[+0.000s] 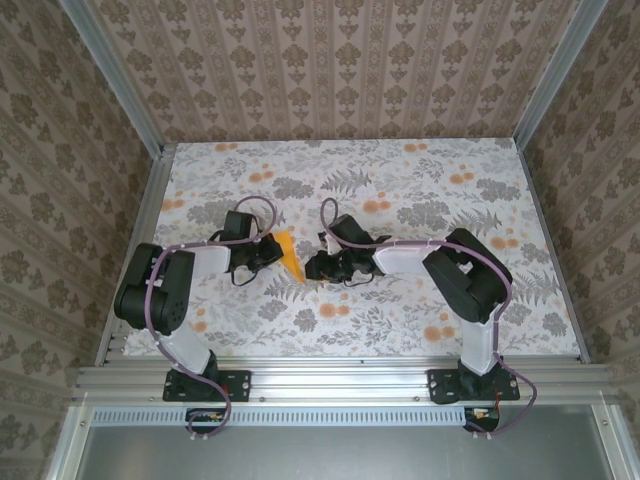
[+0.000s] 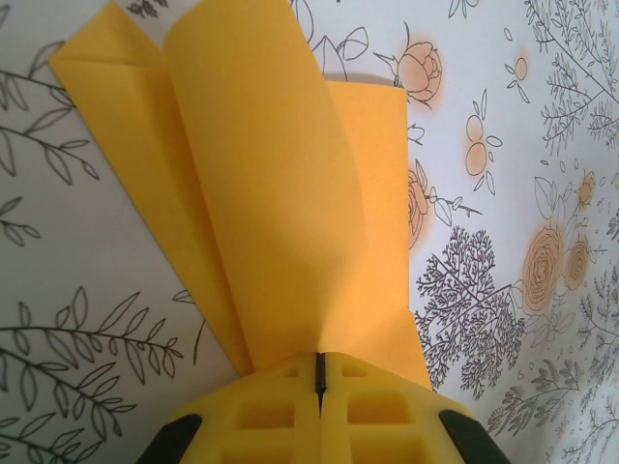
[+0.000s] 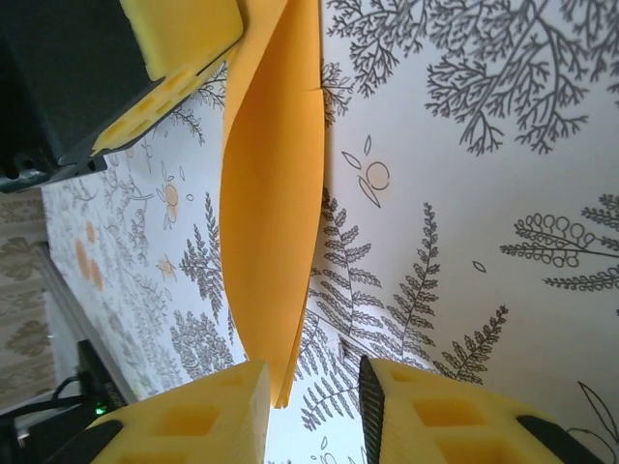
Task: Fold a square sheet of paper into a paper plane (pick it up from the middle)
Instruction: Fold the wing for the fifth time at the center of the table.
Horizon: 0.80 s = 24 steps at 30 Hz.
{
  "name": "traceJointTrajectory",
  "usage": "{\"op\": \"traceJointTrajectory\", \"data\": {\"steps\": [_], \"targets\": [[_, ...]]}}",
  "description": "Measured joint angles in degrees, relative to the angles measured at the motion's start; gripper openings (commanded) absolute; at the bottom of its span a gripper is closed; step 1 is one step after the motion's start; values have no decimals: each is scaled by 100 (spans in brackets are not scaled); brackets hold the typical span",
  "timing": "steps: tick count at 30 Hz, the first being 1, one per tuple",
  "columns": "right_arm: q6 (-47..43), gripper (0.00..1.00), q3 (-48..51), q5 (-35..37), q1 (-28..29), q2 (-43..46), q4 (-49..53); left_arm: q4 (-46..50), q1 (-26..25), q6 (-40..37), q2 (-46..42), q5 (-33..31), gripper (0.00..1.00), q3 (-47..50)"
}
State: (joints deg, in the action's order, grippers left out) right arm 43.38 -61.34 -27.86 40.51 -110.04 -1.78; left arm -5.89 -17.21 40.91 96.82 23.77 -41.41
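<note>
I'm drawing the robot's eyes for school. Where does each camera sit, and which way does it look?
Top camera: high behind the arms, looking down at the table; both arms show, the paper between the left gripper and right gripper.
Left wrist camera: on the left wrist, looking along its shut fingers at the paper they pinch.
Right wrist camera: on the right wrist, looking past its open fingers at the paper's tip.
Shared: all three see the paper.

Soft, even light is filling the booth, and the overhead view is reading bright but slightly soft. In the left wrist view the folded paper [image 2: 290, 193] is shading the tablecloth [image 2: 87, 251] grey on its left, while the right side is glowing near white. The right wrist view is dimming toward its left edge.
</note>
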Motion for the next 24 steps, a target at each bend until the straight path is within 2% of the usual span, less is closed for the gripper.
{"op": "traceJointTrajectory", "data": {"steps": [10,15,19,24], "targets": [[-409,29,-802,481,354,-140,772,-2,0,0,0,2,7,0],[-468,27,-986,518,358,-328,903,-4,0,0,0,2,7,0],[-501,20,-1029,511,358,-444,977,-15,0,0,0,2,7,0],[-531,18,-1029,457,358,-483,975,-17,0,0,0,2,7,0]]}}
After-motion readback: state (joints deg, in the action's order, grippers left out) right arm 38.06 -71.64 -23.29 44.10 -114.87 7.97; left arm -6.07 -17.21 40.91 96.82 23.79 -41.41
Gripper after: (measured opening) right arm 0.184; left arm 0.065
